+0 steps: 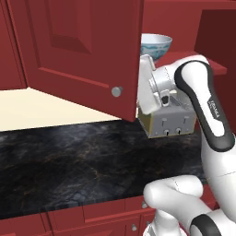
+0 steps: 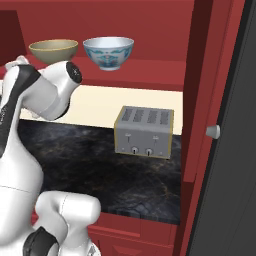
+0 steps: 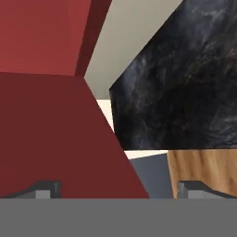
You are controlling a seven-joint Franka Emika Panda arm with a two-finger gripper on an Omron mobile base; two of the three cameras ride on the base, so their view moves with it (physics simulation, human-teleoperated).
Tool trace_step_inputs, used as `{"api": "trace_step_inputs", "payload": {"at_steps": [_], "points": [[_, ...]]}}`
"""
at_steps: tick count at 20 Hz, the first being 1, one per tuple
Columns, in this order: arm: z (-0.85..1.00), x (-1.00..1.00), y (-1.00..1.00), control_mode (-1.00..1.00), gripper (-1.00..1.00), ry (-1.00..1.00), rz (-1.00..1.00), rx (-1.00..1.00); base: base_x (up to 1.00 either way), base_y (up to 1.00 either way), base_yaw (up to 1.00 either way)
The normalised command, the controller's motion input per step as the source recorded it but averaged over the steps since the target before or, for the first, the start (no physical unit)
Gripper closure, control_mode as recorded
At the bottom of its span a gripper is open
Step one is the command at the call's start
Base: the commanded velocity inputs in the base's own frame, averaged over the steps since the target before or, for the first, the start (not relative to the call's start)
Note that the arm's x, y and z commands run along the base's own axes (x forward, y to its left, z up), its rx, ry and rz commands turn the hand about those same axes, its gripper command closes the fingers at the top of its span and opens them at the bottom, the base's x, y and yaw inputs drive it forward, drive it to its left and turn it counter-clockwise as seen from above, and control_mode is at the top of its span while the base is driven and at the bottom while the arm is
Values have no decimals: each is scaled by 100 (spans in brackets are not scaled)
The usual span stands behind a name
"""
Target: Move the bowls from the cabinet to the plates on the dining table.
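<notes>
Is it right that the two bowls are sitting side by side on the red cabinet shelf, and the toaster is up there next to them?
Not quite. The toaster is not on the shelf; it stands on the black counter below, as the right base view shows. The olive bowl and patterned bowl do sit side by side on the cabinet shelf.

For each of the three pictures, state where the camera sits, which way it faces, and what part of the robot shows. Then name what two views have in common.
Left base view: behind the arm's left, looking forward at the cabinet door, patterned bowl and toaster; the arm rises at lower right.
Right base view: behind its right, facing the shelf with the olive bowl; arm at left.
Hand view: on the hand, looking along the open gripper at the counter; fingertips at bottom.
Shared: both base views show the patterned bowl, toaster and counter.
</notes>
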Motion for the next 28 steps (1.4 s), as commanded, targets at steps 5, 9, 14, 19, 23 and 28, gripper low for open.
{"api": "trace_step_inputs", "payload": {"at_steps": [5, 9, 14, 19, 23, 28], "points": [[0, 4, 39, -100, -100, 16, 20, 6, 0, 0, 0], [-2, 0, 32, -100, -100, 14, 20, 4, 0, 0, 0], [-2, -6, 28, -100, -100, 10, 20, 5, 0, 0, 0], [-4, -35, 32, -100, -100, -1, 12, 5, 0, 0, 0], [-1, -38, 35, -100, -100, -6, 5, 6, 0, 0, 0], [0, -30, 53, -100, -100, -15, 0, 1, 0, 0, 0]]}}
